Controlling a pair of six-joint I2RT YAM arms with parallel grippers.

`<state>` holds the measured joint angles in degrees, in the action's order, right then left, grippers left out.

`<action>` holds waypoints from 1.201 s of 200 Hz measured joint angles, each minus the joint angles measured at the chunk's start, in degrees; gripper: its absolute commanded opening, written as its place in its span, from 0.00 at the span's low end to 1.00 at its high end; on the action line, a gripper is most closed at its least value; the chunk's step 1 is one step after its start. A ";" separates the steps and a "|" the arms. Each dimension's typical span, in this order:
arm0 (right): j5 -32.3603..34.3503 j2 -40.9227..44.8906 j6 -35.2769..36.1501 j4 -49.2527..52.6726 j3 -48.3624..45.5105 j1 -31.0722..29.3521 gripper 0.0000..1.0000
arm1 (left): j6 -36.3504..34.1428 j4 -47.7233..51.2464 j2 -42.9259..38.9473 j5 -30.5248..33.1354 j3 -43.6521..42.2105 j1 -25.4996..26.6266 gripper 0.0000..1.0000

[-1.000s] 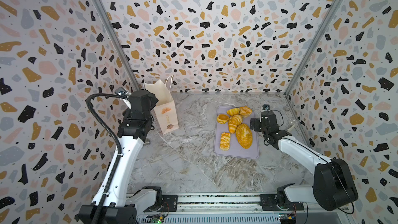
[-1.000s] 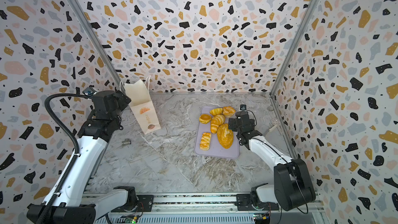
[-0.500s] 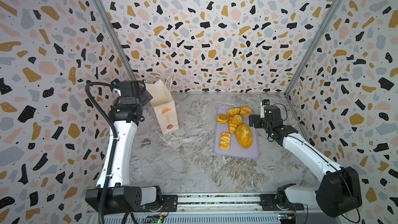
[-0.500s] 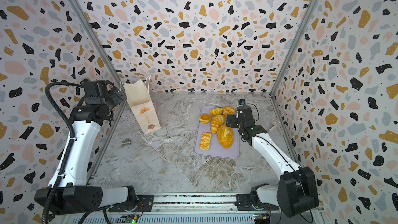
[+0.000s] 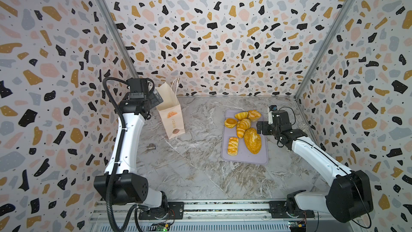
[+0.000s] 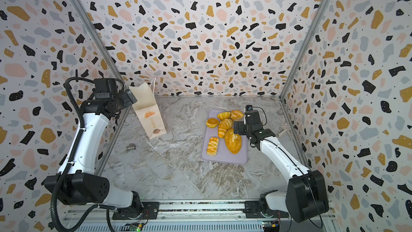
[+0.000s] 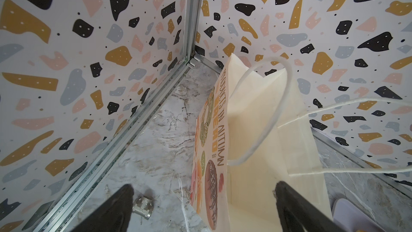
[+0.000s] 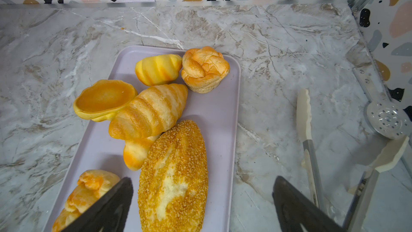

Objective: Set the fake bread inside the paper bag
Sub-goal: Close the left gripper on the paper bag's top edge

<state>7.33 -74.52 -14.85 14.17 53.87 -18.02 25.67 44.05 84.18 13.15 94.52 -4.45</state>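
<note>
bag (image 5: 170,110): upright at far-left corner of bench (image 5: 200,175); string handles up; bread print faces the near edge
bread (image 8: 151,112): six pieces, all on tray (image 5: 245,159)
tray: flat on right half of bench, nearer the far edge
loaf (image 5: 252,140): seeded, right side of tray; pastry (image 5: 232,146) just beside it on the left, apart; other four bunched at tray's far end, touching
left gripper (image 7: 204,188): jaws spread wide, nothing held; up at bag's top, on its left; contact with bag cannot tell
right gripper (image 8: 202,180): jaws spread wide, empty; over tray's right edge beside loaf
fitting (image 5: 152,146): small metal part on bench, near left edge
tongs (image 8: 307,130): on bench by right edge; skimmer (image 8: 388,119) beside them
</note>
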 measured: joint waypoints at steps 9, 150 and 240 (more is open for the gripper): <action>0.00 0.00 0.02 0.20 0.00 0.00 1.00 | -0.26 -0.02 0.20 -0.07 0.00 0.00 0.95; 0.20 0.04 1.07 1.84 1.18 0.00 1.00 | -1.33 -4.07 5.33 -2.14 -0.83 0.00 0.73; 1.03 0.11 1.05 1.90 1.18 0.00 1.00 | -2.60 -5.55 8.28 -2.84 -1.62 0.00 0.49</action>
<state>8.36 -74.41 -13.80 16.08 55.05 -18.02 23.07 38.50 92.47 10.31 92.90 -4.45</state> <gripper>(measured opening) 0.996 0.538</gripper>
